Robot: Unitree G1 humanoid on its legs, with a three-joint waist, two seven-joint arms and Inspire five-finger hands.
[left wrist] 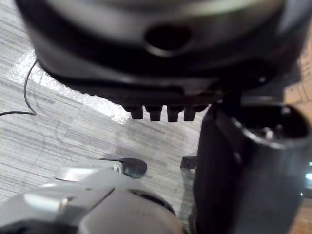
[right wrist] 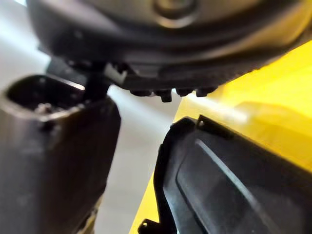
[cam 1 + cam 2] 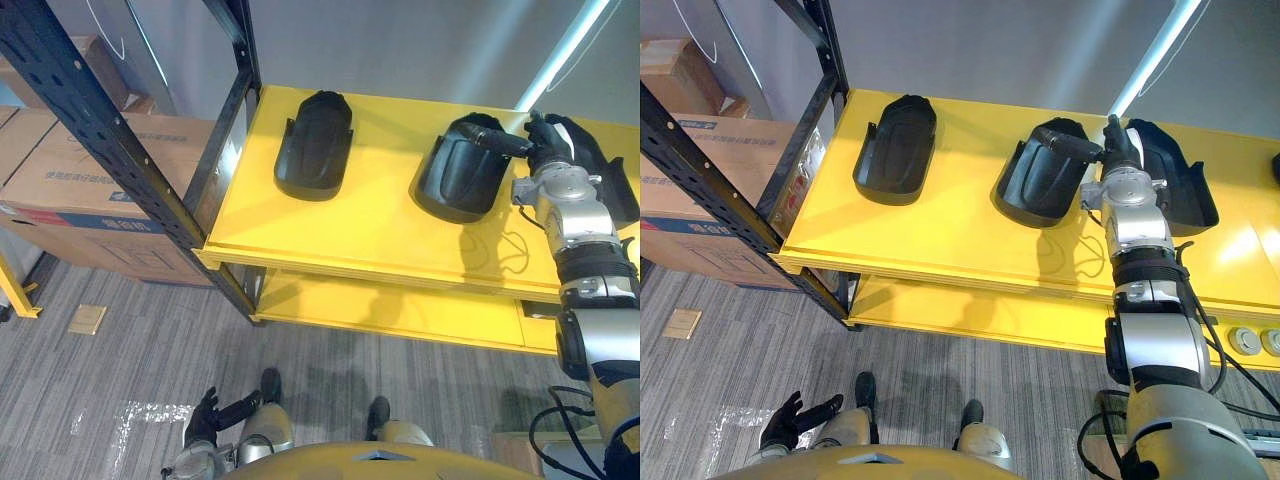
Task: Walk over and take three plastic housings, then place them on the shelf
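We see 3 black plastic housings lying on the yellow shelf (image 3: 370, 230), none of them held. The left housing (image 3: 314, 145) sits toward the shelf's left end. The middle housing (image 3: 462, 180) sits near the shelf's middle, and the right housing (image 3: 1180, 185) lies further toward its right end. The right hand (image 3: 547, 140) is above the shelf, between the middle and right housings. Its thumb reaches across the far rim of the middle housing. In the right wrist view its fingers look loose and apart, clamped on nothing. The left hand (image 3: 203, 420) hangs low in front of the shelf, over the grey floor (image 3: 150, 350), with its fingers relaxed and empty. A lower yellow board (image 3: 400, 305) shows beneath the shelf. Cardboard boxes (image 3: 90, 170) are stacked beyond the shelf's left end.
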